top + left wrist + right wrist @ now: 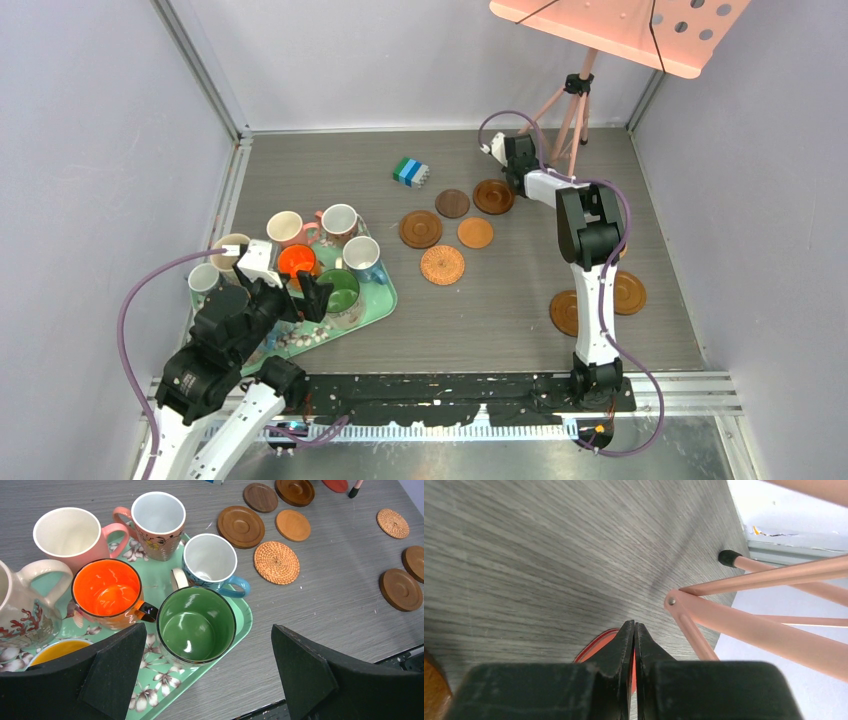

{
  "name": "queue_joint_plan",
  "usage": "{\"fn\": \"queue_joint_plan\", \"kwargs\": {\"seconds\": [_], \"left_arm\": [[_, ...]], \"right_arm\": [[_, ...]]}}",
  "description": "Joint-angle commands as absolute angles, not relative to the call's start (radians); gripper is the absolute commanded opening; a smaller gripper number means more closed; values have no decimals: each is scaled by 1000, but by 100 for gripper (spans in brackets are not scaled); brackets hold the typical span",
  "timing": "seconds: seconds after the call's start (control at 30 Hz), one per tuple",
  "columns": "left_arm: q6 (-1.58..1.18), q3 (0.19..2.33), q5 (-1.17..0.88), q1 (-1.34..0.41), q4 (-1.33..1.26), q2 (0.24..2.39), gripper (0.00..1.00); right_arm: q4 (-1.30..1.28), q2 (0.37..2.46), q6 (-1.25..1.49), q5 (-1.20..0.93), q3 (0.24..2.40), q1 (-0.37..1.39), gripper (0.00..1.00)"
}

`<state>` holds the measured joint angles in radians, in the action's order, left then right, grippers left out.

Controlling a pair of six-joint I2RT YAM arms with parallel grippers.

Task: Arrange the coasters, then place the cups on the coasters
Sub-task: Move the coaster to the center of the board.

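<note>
Seemingly red-orange coaster (596, 647) pinched edgewise between right end effector (634, 630) tips, partly hidden.

Even, bright overhead light; soft shadows, sharp detail.
Glaze inside the green cup (196, 625) and orange cup (106, 588) carries small white glints; the right wrist view blurs its own end effector (634, 630) up close, and the grey bench (500, 290) shows faint shading only.

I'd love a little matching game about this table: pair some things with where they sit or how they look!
Things:
1. green-inside cup
2. wicker coaster
3. left pincer
4. right pincer

States:
A. shut on a red-orange coaster
B. wide open
C. on the mint-green tray
D. flat on the bare table

Pairs: 1-C, 2-D, 3-B, 4-A
</note>
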<state>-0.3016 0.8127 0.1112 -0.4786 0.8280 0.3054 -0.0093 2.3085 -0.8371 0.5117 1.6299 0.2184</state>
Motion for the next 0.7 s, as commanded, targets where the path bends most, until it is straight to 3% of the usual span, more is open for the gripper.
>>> {"fn": "queue_joint_plan", "kwargs": {"seconds": [0.0,0.4,0.67], "left_arm": [[-281,812,101,-482,792,309,99],[-281,811,109,-482,790,295,99],[-279,810,112,-480,788,271,99]], "right_arm": [[-52,2296,-862,471,1650,218,9],[-132,2216,-826,467,1554,227,9],[-345,2036,-562,294,1427,263,10]]}}
